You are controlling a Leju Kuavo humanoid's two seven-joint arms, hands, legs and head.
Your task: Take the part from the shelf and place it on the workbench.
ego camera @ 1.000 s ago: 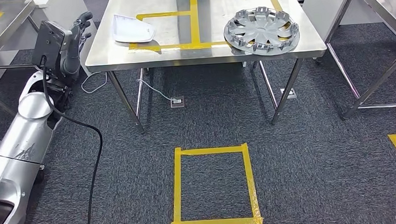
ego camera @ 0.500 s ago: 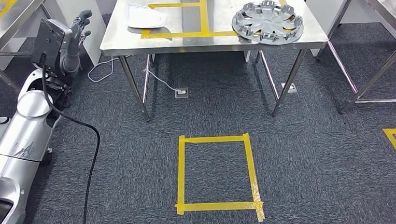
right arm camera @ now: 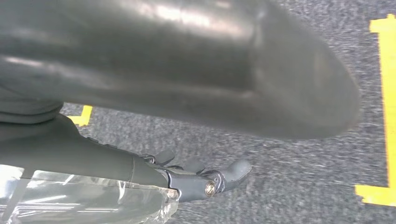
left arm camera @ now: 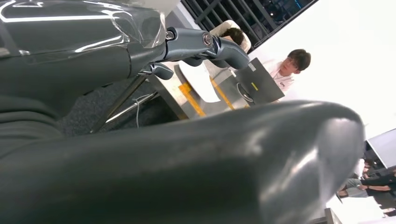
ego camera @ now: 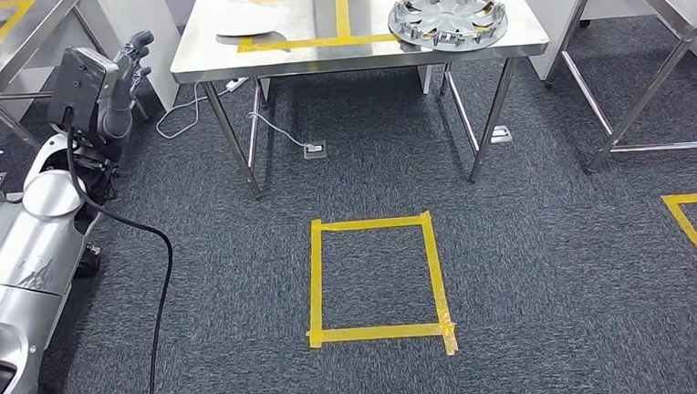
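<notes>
**A:** Where is the part right now?

**B:** The silver wheel cover point(ego camera: 448, 15) lies flat on the steel desk point(ego camera: 209, 67), near its right front corner, over the right front corner of the yellow tape lines point(ego camera: 341, 19) on the top. A white part point(ego camera: 245, 22) lies on the same desk, towards its left side, well apart from the wheel cover.

**A:** And the hands, are they anywhere near it?

**B:** The left hand point(ego camera: 132, 57) is raised at the end of the silver arm, off the left edge of the desk and higher than its top, touching nothing. The wheel cover is well apart from it, across the desk. In the left wrist view the left hand point(left arm camera: 205, 46) holds nothing, its fingers point(left arm camera: 224, 49) stretched out and apart from the thumb.

**A:** The right one?

**B:** The right hand point(right arm camera: 201, 179) hangs over the grey carpet point(right arm camera: 299, 168), with yellow floor tape point(right arm camera: 385, 70) nearby. Its fingers are loose and apart, with nothing in them.

**A:** Anything else on the floor?

**B:** A yellow tape square point(ego camera: 377, 277) on the carpet in front of the desk, and a black cable point(ego camera: 163, 290) running by the left arm.
</notes>
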